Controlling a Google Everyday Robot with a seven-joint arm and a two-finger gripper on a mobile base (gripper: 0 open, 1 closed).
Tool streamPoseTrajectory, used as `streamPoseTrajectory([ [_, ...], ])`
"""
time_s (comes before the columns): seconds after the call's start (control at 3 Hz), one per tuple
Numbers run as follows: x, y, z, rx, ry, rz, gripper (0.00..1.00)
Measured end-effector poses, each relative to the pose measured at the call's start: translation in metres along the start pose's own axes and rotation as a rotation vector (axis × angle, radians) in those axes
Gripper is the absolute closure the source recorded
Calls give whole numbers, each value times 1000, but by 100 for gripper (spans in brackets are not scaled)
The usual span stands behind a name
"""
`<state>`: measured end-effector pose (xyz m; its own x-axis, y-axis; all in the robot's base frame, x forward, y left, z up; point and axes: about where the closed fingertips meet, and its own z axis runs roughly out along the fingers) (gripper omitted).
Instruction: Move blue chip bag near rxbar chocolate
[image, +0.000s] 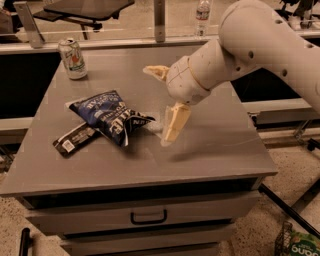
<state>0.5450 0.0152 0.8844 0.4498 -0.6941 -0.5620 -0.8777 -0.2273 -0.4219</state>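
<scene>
Fingers (176, 121) of the gripper (156, 106) stand spread wide and released, with nothing between them. One points up and to the left, the other hangs down with its tip close over the table (210, 150).

At the far left corner of the grey tabletop a can (72, 58) stands upright, green and white, well apart from everything else. Nearer the front, on the left side, the rxbar (75, 140) lies flat and slanted, its white label patch at the lower left end. Its upper right end meets the lower edge of the chip bag (111, 117); whether it runs under the bag cannot be told. The bag lies on its side, puffy and crinkled, dark blue with white lettering, left of the table's middle, so bag and bar are touching.

Just right of the bag's right corner comes the lower finger, near it but apart, a strip of tabletop showing between them. The gripper sits over the middle of the table, above the surface. From it the thick white arm (250, 50) rises to the right and leaves the view at the upper right.

Below the tabletop, a drawer front carries a dark handle (148, 217). Behind the table a bottle (202, 11) stands in the background. On the floor at the lower right corner sits a green package (300, 245).
</scene>
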Motion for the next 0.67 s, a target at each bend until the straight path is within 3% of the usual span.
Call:
streamPoseTrajectory([
  [0.33, 27, 7, -33, 35, 50, 61, 0],
  [0.67, 27, 7, -33, 35, 50, 61, 0],
])
